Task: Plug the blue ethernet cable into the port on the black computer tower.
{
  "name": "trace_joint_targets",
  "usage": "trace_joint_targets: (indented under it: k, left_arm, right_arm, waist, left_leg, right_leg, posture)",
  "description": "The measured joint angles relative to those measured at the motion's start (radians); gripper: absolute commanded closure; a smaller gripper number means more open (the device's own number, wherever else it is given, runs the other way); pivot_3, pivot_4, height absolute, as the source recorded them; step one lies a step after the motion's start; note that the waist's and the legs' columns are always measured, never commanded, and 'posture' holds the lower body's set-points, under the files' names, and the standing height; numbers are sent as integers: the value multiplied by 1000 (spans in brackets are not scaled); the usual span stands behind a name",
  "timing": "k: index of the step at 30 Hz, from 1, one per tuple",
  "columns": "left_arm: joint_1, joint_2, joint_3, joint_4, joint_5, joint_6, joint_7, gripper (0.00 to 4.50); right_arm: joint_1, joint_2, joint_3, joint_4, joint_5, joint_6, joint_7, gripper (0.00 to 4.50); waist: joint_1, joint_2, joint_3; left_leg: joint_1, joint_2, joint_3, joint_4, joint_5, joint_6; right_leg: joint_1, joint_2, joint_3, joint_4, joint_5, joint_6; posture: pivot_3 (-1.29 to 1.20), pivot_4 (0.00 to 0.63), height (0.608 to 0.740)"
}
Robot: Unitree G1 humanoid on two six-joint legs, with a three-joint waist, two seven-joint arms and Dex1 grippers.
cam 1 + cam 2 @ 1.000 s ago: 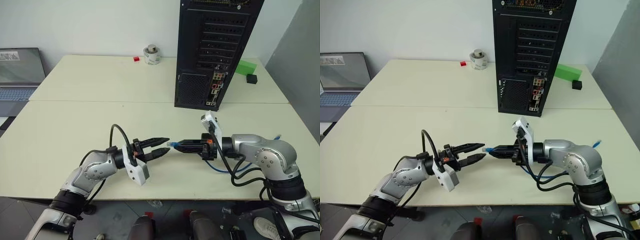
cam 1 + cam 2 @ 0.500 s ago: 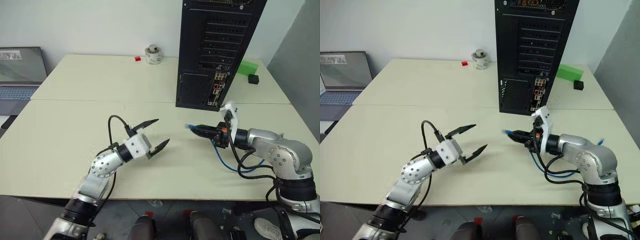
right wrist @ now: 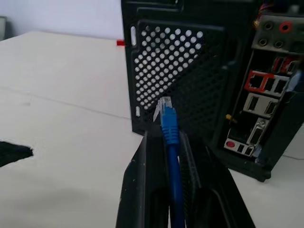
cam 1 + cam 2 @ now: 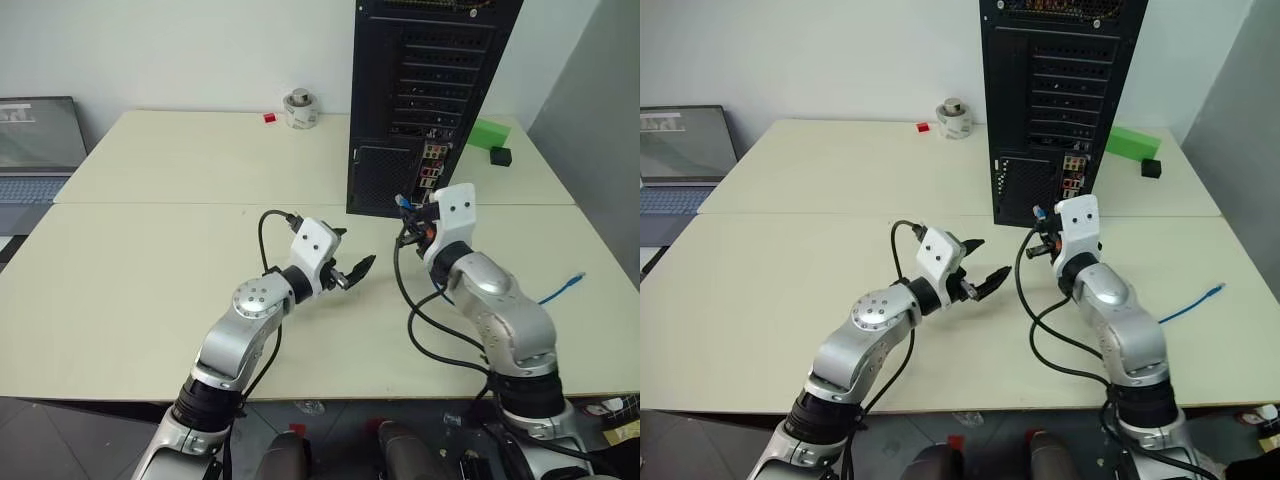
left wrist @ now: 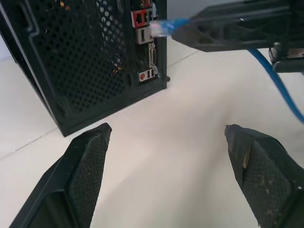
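Right end effector (image 3: 167,142) pressed together on the blue ethernet cable (image 3: 170,130), clear plug jutting past the fingertips, held just in front of the lower rear of the black computer tower (image 4: 425,90), aimed at the mesh vent grille (image 3: 166,61) beside the connector strip. Left end effector (image 4: 350,262) spread wide, holding nothing, hovering over the bench (image 4: 150,270) a little left of the right one, well short of the tower.

Black computer tower upright at the far middle of the bench, rear panel facing the robot: horizontal slot covers above, vent grille low on the left, narrow strip of red, pink and beige connectors low on the right. Port (image 3: 257,81) in that strip, red-framed, near the plug but apart from it; nothing plugged in.

Grey laptop (image 4: 35,150) open at the far left edge. Cable trailing back from the right end effector beneath the arm, with its other plug end (image 4: 574,283) lying on the bench to the right. Green block (image 4: 487,133) and small black cube (image 4: 501,156) to the right of the tower. Roll of tape (image 4: 299,108) and tiny red piece (image 4: 270,118) at the far side of the bench, left of the tower.
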Motion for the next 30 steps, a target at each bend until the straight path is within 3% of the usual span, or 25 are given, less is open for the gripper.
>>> trace_joint_targets:
  k: [9,16,30]
  left_arm:
    - [-76,21,35,1,-18,124,-25,455]
    - [-123,76,34,-16,-49,194,-114,455]
    - [-148,149,24,37,-22,129,-232,455]
  right_arm:
    - [-93,137,-44,197,-126,-92,-183,4472]
    - [-146,156,-86,291,-138,-155,-209,4472]
    - [-205,171,-121,441,-157,-244,-234,4472]
  waist:
    - [0,0,0]
    - [-1,0,0]
    - [-5,1,0]
  left_leg:
    - [0,0,1,-1,0,0]
    - [0,0,1,-1,0,0]
    - [0,0,2,-1,0,0]
  right_leg:
    - [-1,-1,1,0,0,0]
    - [-1,0,1,0,0,0]
    - [-2,0,2,0,0,0]
  posture:
    - [0,150,740]
    - [0,150,740]
    - [0,150,740]
